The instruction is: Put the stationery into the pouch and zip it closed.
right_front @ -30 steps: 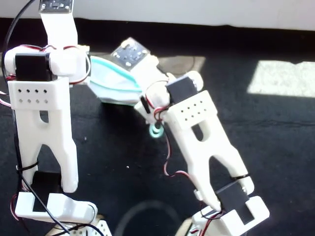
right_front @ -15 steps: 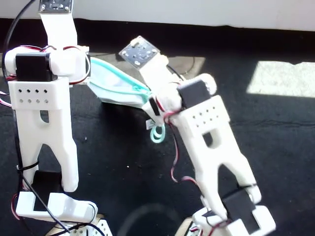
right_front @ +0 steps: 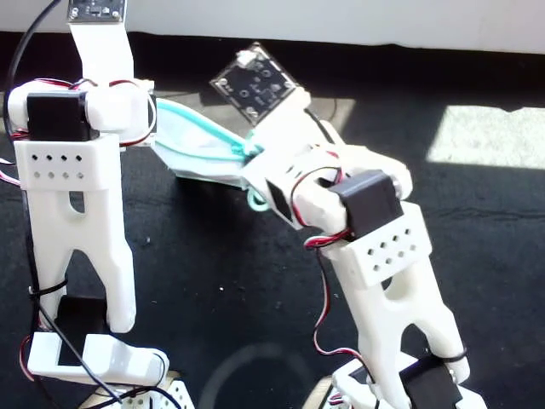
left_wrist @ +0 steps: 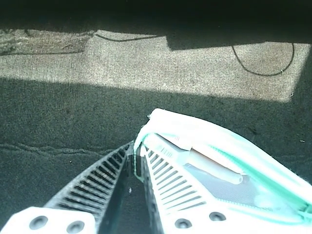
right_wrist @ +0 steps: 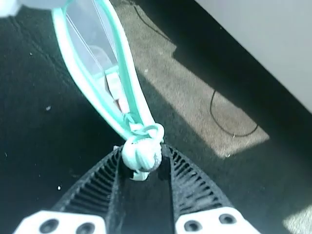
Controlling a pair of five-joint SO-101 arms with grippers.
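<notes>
At 9 o'clock in the high view we see the left arm standing tall, its upper joint covering the near end of the pouch. The left gripper has its fingers pinched together on the pouch's corner. White pens lie inside, behind the clear side. The pouch hangs at about 11 o'clock, stretched between the two arms above the dark table.

Toward the centre, the right arm leans in from 5 o'clock. Its wrist board and forearm hide the pouch's far end from above. The right gripper has its fingers drawn in tight on the knot of the teal zip cord.

At 2 o'clock a sunlit patch brightens the table, and a thin cable loops across the lit ground. A pale wall runs along 12 o'clock.
</notes>
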